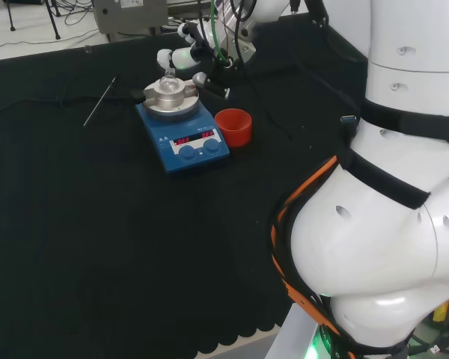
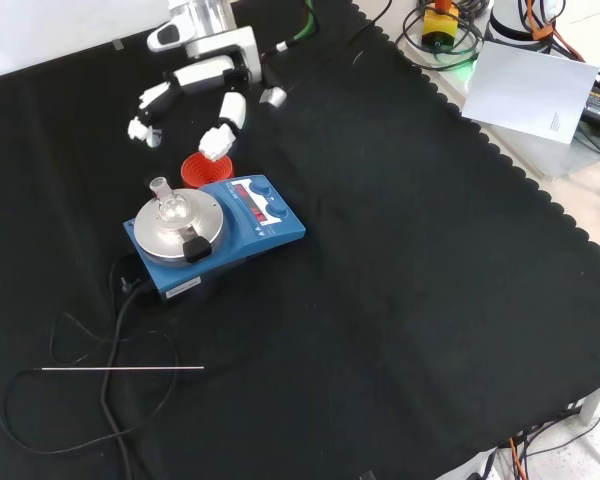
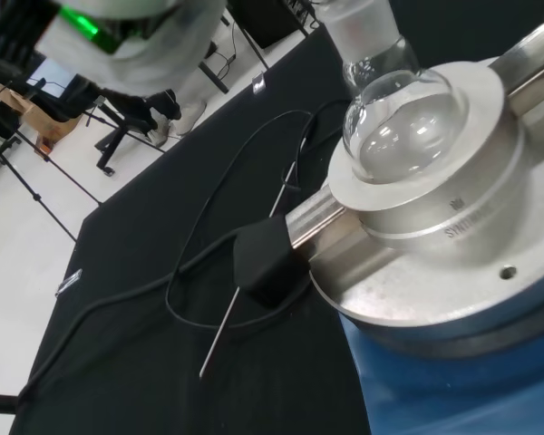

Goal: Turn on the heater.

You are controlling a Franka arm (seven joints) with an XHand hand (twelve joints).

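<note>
While the robot hand [image 2: 208, 75] hangs over the desk [image 2: 410, 280] in the front view, we see its fingers [image 2: 220, 135] spread and only gently bent, holding nothing. Just below one fingertip stands a red cup [image 2: 202, 169], and we cannot tell whether the two touch. Touching or nearly touching that cup, on its side away from the robot hand, sits the blue heater [image 2: 242, 235], with red lit digits and two blue knobs on its sloped panel [image 1: 197, 142]. On the heater's metal block [image 3: 453, 208] rests a round clear glass flask [image 3: 403, 122], neck upright. Beyond the heater, farther from the robot hand, a black cable [image 2: 110, 400] loops across the cloth, and a thin metal rod [image 2: 122, 368] lies flat across the loops, well apart from the heater.
</note>
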